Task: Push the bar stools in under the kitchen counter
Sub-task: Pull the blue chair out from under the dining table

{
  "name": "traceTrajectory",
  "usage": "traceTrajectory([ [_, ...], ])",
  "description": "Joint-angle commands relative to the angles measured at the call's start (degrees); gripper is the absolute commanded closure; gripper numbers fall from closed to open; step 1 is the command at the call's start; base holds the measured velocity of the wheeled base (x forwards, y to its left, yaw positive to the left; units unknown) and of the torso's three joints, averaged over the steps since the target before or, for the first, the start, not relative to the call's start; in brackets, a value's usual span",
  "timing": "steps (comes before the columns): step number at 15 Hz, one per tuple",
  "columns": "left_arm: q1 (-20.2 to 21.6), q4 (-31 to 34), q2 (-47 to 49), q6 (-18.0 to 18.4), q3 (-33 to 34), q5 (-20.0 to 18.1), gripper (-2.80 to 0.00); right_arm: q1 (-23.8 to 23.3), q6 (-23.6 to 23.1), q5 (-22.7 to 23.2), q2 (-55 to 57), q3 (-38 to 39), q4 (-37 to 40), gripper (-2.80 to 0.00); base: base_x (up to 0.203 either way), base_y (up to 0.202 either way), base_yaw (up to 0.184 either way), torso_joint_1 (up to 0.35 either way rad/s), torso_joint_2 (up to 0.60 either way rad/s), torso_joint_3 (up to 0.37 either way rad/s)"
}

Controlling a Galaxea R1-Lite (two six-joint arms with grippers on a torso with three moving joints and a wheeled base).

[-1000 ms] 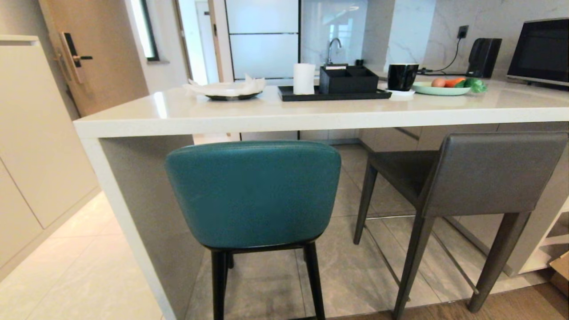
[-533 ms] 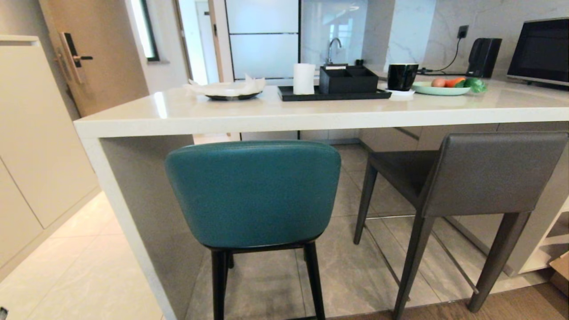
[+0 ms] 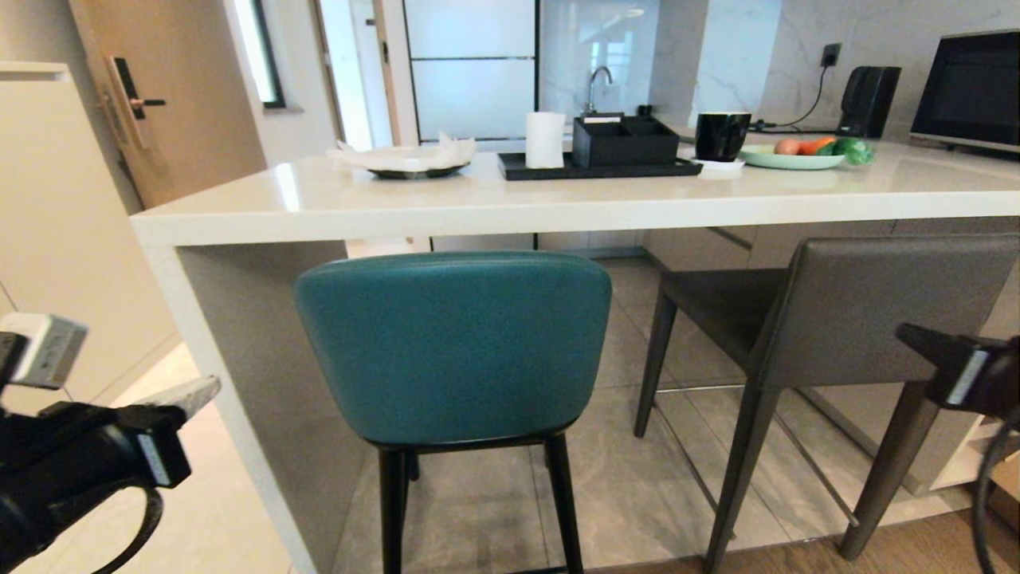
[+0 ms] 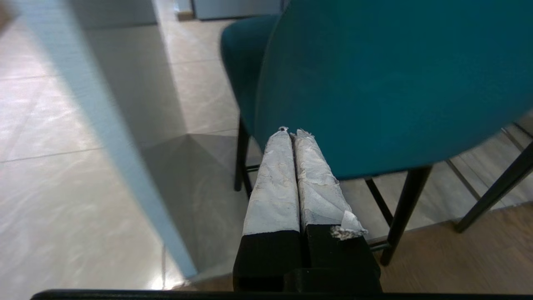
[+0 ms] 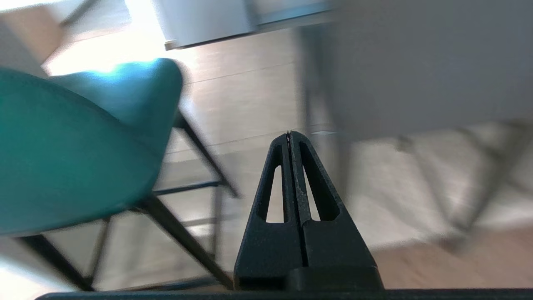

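The teal bar stool [image 3: 454,343] stands with its curved back toward me, its seat partly under the off-white kitchen counter [image 3: 558,211]. To its right the dark grey bar stool [image 3: 868,311] stands at an angle, seat under the slab. My left gripper [image 3: 209,388] is raised at the lower left, shut and empty, beside the counter's end panel. In the left wrist view its taped fingertips [image 4: 291,132] point at the teal back [image 4: 395,83], a short way off. My right gripper [image 3: 904,331] is shut in front of the grey stool's back, and in the right wrist view [image 5: 289,134] it points between both stools.
On the counter stand a black tray [image 3: 594,167] with a paper roll and box, a black mug [image 3: 721,135], a green plate of vegetables [image 3: 793,159] and a microwave [image 3: 968,92]. A beige cabinet [image 3: 56,239] lines the left side. White shelves [image 3: 984,430] sit at the right end.
Both arms have swung up into the head view, the left at the lower left, the right at the right edge. The stools have not moved.
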Motion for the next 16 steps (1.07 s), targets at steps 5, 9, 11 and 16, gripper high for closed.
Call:
traceTrajectory([
  [5,4.1,-37.3,37.7,0.9,0.4,-5.6,0.0,15.4,3.5,1.1,20.3,-2.5,-13.7,0.0,0.0,0.0,0.0,0.0,0.0,0.0],
  [9,9.7,-41.8,45.5,2.7,-4.7,-11.8,0.0,18.8,2.1,-2.1,30.1,-1.4,-27.4,0.0,0.0,0.0,0.0,0.0,0.0,0.0],
  [11,9.9,-41.9,48.7,3.6,-7.4,-12.2,0.0,19.5,2.7,-2.9,33.5,-1.4,-30.8,0.0,0.0,0.0,0.0,0.0,0.0,0.0],
  [16,9.4,-41.9,55.8,3.9,-18.7,-11.9,0.0,19.4,3.3,-6.4,45.5,-6.0,-41.9,0.0,0.0,0.0,0.0,0.0,0.0,0.0],
])
